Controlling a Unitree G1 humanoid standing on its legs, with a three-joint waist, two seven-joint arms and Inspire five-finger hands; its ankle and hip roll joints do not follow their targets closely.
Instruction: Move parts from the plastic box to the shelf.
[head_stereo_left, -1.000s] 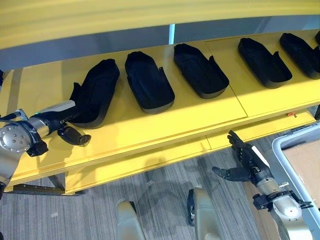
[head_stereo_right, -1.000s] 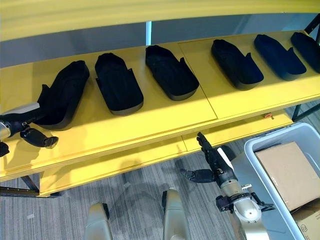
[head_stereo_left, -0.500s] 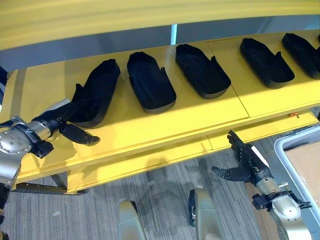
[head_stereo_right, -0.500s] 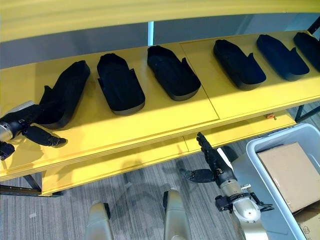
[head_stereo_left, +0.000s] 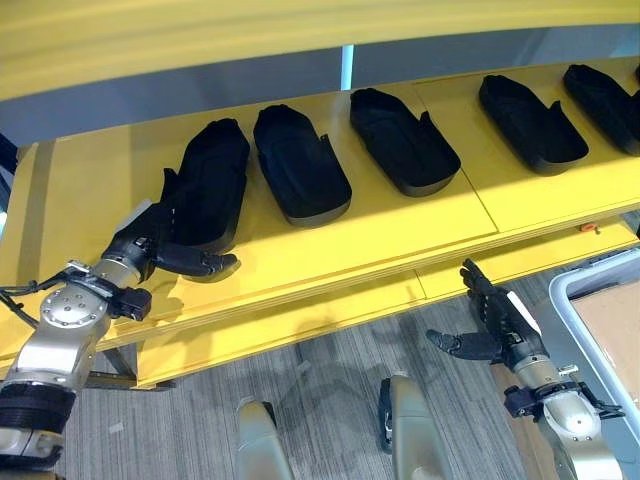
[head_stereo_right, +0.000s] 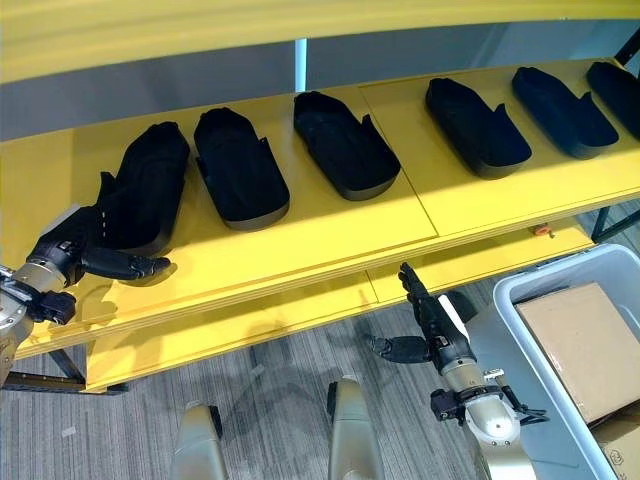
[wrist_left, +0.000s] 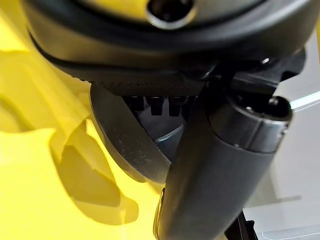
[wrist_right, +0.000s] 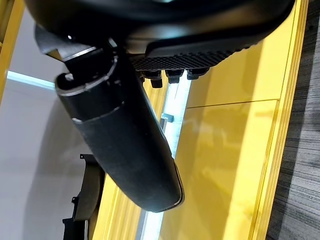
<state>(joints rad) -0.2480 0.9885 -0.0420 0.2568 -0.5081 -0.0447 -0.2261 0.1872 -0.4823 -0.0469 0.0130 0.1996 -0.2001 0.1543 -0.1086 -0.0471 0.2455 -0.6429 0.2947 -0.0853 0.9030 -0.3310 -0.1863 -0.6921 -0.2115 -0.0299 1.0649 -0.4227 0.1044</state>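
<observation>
Several black shoe-shaped parts lie in a row on the yellow shelf (head_stereo_left: 400, 235). My left hand (head_stereo_left: 145, 255) is at the near end of the leftmost part (head_stereo_left: 212, 180), its fingers along the part's left side and its thumb (head_stereo_left: 205, 265) stretched under the end, not gripping it. The left wrist view shows that part's curved rim (wrist_left: 125, 150) between thumb and palm. My right hand (head_stereo_left: 497, 322) hangs open below the shelf's front edge, above the floor, holding nothing. The grey plastic box (head_stereo_right: 525, 285) stands at the lower right.
A cardboard box (head_stereo_right: 580, 340) lies inside the plastic box. The other parts (head_stereo_left: 300, 165) (head_stereo_left: 400, 140) (head_stereo_left: 530, 120) sit side by side toward the right. Bare shelf lies left of the leftmost part and along the front edge. A yellow beam runs overhead.
My left hand has moved right and nearer along the shelf, swinging the leftmost part's near end so it lies more parallel to its neighbour. The right hand has hardly moved.
</observation>
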